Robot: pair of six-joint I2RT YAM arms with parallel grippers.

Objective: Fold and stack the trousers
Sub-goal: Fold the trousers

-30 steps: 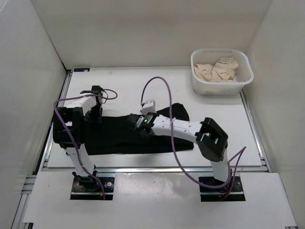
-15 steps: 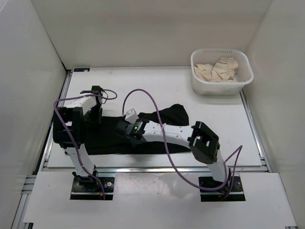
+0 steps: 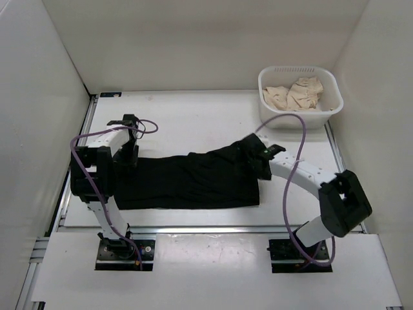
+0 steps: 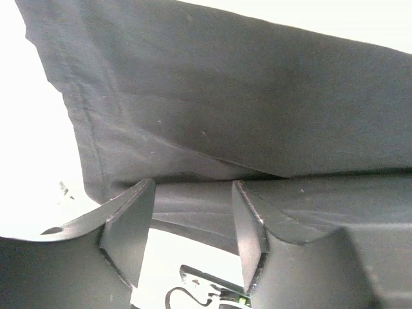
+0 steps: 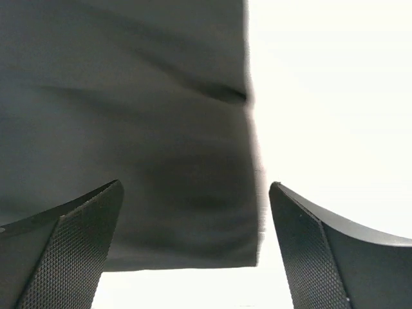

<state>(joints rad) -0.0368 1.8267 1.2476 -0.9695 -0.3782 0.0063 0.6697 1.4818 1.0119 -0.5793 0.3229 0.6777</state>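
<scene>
Left gripper (image 3: 131,157): low over the left end of the trousers, at their far corner. Its fingers (image 4: 129,225) stand partly apart, with cloth lying beyond the tips and nothing clamped between them.
Trousers (image 3: 187,184): black, spread flat on the table (image 3: 193,116) as one long band running left to right between the two arms. The right end is a little rumpled at its far edge.
Right gripper (image 3: 258,157): over the right end of the trousers, jaws spread wide and empty, the cloth's edge just under them.
Basket (image 3: 329,106): at the far right corner, well apart from the trousers, with pale cloth inside.
Step in hand: judged to be the gap between folds, with both ends let go and the band lying at full length.
Next move: likely a fresh pinch on the right end, carried over toward the left to halve the length. It calls for catching every layer together.
</scene>
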